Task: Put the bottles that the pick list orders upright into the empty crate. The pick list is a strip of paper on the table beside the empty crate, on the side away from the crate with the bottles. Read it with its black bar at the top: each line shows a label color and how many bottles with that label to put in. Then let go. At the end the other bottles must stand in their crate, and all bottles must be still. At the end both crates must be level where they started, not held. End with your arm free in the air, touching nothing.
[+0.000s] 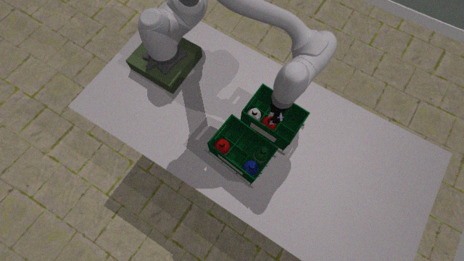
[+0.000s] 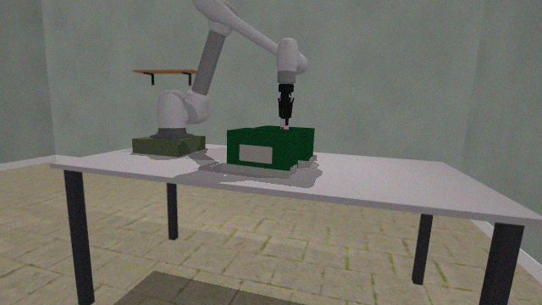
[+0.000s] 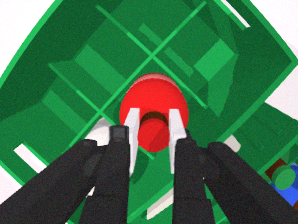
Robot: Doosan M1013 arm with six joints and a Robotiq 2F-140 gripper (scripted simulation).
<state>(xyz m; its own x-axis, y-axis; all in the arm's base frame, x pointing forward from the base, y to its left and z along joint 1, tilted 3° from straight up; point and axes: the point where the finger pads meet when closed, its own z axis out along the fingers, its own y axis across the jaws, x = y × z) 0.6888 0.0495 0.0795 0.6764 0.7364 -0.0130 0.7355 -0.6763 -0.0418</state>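
My gripper (image 1: 275, 118) (image 2: 284, 121) (image 3: 154, 123) is shut on the neck of a red-capped bottle (image 1: 268, 122) (image 3: 154, 98) and holds it upright. The bottle is down in a front cell of the far green crate (image 1: 293, 129) (image 3: 40, 50), and only its top shows at the rim in the exterior view. A white-capped bottle (image 1: 256, 113) stands in the cell beside it. The near green crate (image 1: 217, 133) holds a red-capped bottle (image 1: 222, 146), a green-capped bottle (image 1: 263, 151) and a blue-capped bottle (image 1: 251, 167). I cannot make out the pick list.
The two crates stand side by side, touching, near the middle of the white table (image 1: 362, 174) (image 2: 381, 178). The robot's green base block (image 1: 181, 74) (image 2: 168, 145) sits at the table's far left corner. A small wall shelf (image 2: 165, 71) hangs behind the arm.
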